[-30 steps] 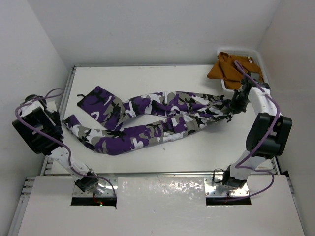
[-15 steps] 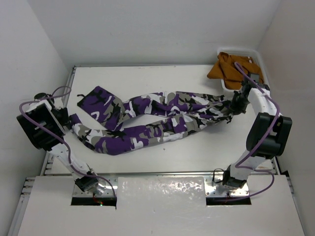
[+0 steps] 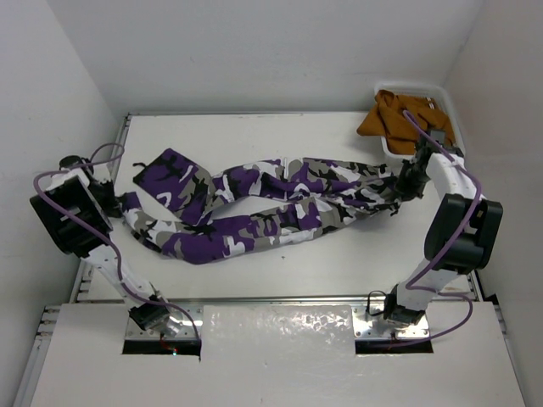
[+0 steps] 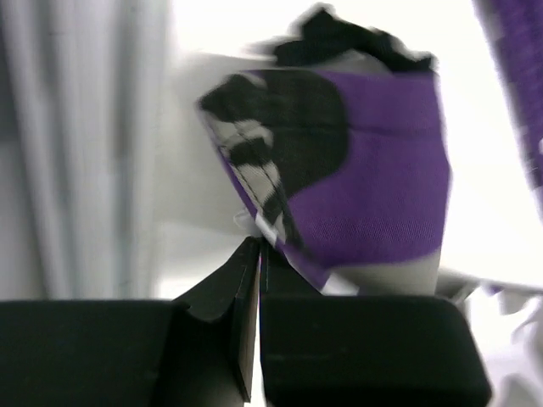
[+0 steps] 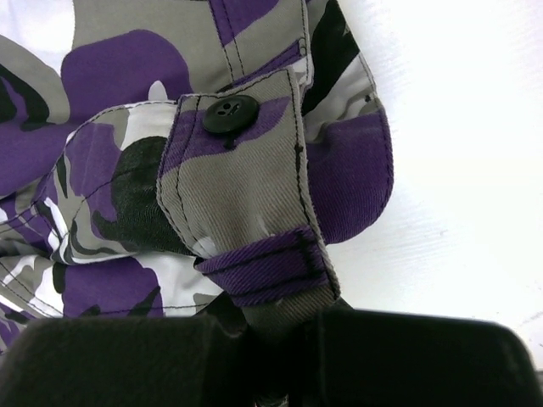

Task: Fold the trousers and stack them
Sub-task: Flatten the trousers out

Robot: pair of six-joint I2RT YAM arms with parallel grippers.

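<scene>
The camouflage trousers (image 3: pixel 254 208) lie stretched across the table, legs to the left and waist to the right. My left gripper (image 3: pixel 117 202) is at the cuff of the near leg. In the left wrist view its jaws (image 4: pixel 259 248) are shut, with the purple and black cuff hem (image 4: pixel 373 170) pinched at their tips. My right gripper (image 3: pixel 407 180) is shut on the waistband. In the right wrist view the belt loop and waistband (image 5: pixel 246 186) run into the jaws (image 5: pixel 284 318), just below the black button (image 5: pixel 229 113).
A white bin (image 3: pixel 450 110) at the back right corner holds a plain orange-brown garment (image 3: pixel 394 114), just behind my right arm. White walls stand close on both sides. The table (image 3: pixel 254 136) shows bare white behind and in front of the trousers.
My left arm has moved a short way at the near leg's cuff and closed there; the cuff has shifted slightly. The right gripper has held its place.
</scene>
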